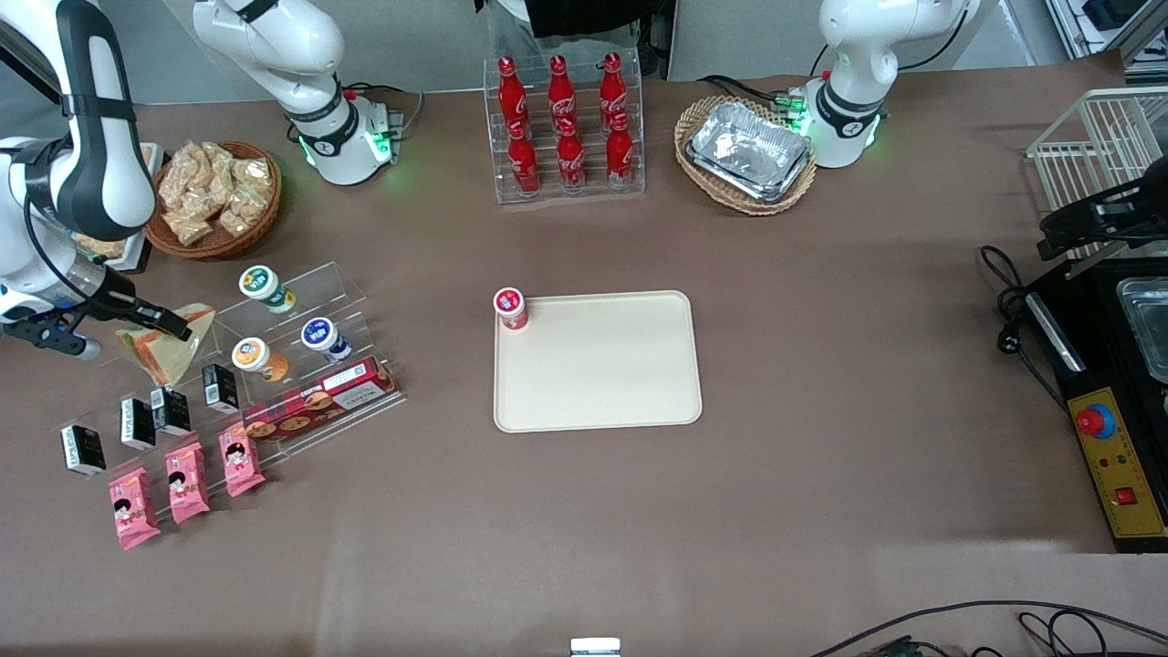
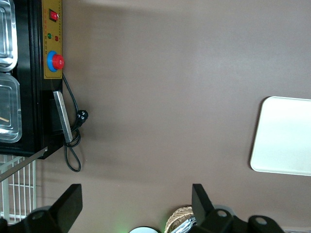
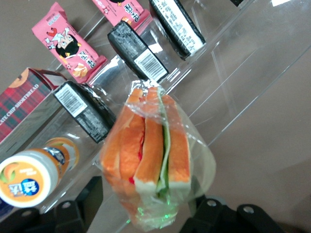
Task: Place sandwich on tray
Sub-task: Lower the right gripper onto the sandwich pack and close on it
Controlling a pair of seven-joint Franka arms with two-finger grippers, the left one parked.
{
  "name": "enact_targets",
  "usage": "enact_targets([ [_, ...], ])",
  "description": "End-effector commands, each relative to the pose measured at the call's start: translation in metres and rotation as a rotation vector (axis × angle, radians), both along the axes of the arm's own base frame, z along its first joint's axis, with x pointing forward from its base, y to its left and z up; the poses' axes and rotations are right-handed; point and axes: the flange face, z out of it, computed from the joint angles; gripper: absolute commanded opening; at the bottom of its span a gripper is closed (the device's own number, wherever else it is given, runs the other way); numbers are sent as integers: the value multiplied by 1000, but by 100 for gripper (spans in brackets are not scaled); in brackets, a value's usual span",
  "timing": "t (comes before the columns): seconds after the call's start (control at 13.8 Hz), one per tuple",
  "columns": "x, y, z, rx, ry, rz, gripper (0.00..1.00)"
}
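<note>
At the working arm's end of the brown-clothed desk, the end effector is closing its still-parted fingers around a triangular sandwich in clear plastic wrap that rests on a stepped clear acrylic shelf. In the right wrist view the wedge shows pale bread slices with orange edges and a thin green layer, and the crinkled film shows between the dark fingers, which are still apart. The white arm reaches in over the shelf, its forearm angled downward toward the sandwich. On the shelf lie round-lidded cups in green, blue and orange, small black packets with white barcode labels, and a red tartan carton whose side reads "CHIP SHORTBREAD" in the wrist view. Pink snack packets with a cartoon girl stand at the shelf's lowest step, nearest the front camera. Well apart, at mid-desk, sits the flat cream-beige tray, rectangular with rounded corners and a low rim, carrying only a small red-lidded cup at one corner. Farther from the camera, a clear rack holds red Coca-Cola bottles, flanked by a wicker basket of bagged tan snacks and another holding silver foil trays.
</note>
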Motion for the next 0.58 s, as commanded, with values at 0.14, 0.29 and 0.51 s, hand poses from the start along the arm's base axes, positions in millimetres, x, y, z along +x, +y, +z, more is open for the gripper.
enact_targets([
  [0.14, 9, 1, -5, -4, -34, -17, 53],
  [0.29, 11, 2, -3, -9, -36, 0, 49],
  [0.51, 12, -10, 9, -5, -54, -30, 48],
])
